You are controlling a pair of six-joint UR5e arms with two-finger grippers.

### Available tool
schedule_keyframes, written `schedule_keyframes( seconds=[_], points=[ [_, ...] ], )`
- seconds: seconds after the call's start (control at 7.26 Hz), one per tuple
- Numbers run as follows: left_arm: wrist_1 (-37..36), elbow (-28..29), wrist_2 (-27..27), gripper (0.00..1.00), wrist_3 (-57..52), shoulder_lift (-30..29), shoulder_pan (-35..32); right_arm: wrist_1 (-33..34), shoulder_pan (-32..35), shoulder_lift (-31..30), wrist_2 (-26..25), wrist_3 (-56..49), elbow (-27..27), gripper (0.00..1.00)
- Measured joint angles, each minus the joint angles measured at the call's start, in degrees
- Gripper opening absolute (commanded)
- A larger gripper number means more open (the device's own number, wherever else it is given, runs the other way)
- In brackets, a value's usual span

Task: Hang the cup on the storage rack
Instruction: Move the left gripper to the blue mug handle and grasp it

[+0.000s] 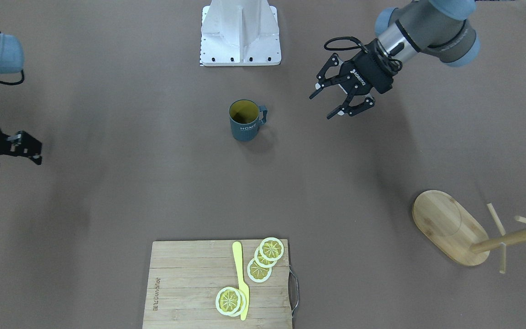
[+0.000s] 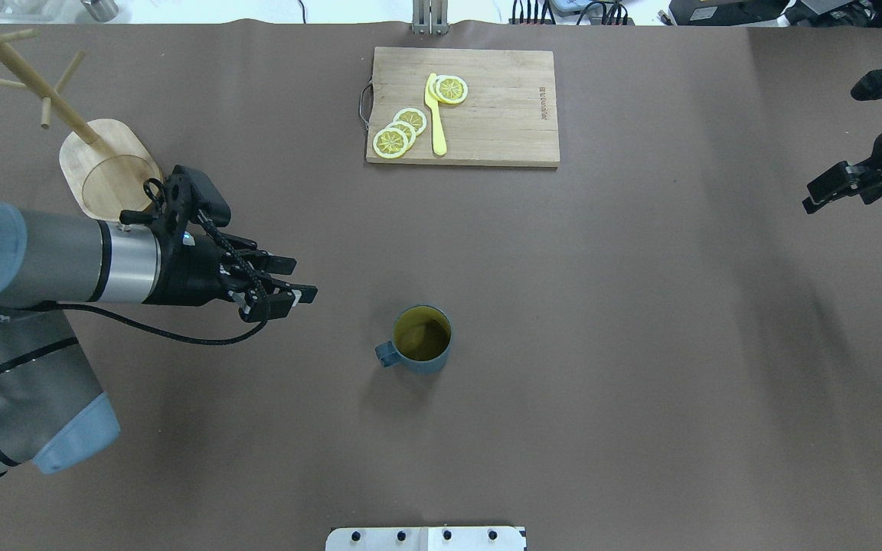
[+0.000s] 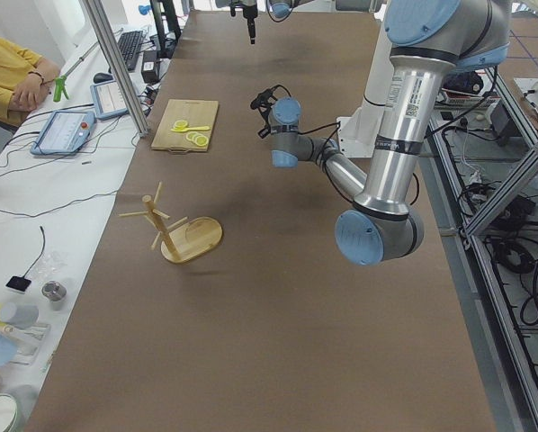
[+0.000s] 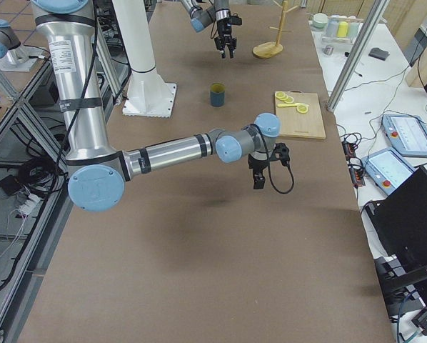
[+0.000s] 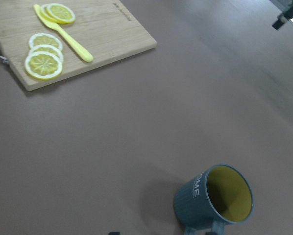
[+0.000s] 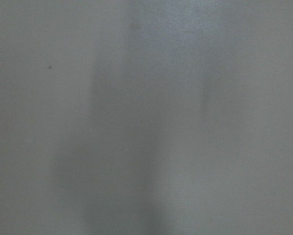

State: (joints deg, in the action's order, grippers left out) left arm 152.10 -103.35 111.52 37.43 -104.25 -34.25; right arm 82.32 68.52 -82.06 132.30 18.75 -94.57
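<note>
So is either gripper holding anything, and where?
Nothing held. Left gripper is open and empty, apart from the dark blue-grey mug with yellow interior; right gripper holds nothing either.

Below me the cup [image 5: 212, 203] stands upright on the brown table [image 5: 136, 122], yellow inside, its handle towards me at the bottom edge. Far off to the upper left lies a cutting board [image 5: 117, 29] with lemon slices [image 5: 42, 63] and a yellow knife [image 5: 68, 41]. A dark shape [image 5: 282, 19] in the top right corner is perhaps another gripper.
</note>
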Motion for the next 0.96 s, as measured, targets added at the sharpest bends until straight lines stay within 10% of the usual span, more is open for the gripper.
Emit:
schedule_keyframes(
  seconds=[0.41,0.96],
  points=[
    [11.9,5.82,-15.31,0.97,-1.23,-0.44,7.2,-0.05,1.14,0.32,0.82,-1.96,2.44,1.0],
    [16.96,8.24,-19.53,0.93,-9.71,-1.17,12.8,-0.06,1.21,0.88,1.37,-1.96,2.59,1.0]
  ],
)
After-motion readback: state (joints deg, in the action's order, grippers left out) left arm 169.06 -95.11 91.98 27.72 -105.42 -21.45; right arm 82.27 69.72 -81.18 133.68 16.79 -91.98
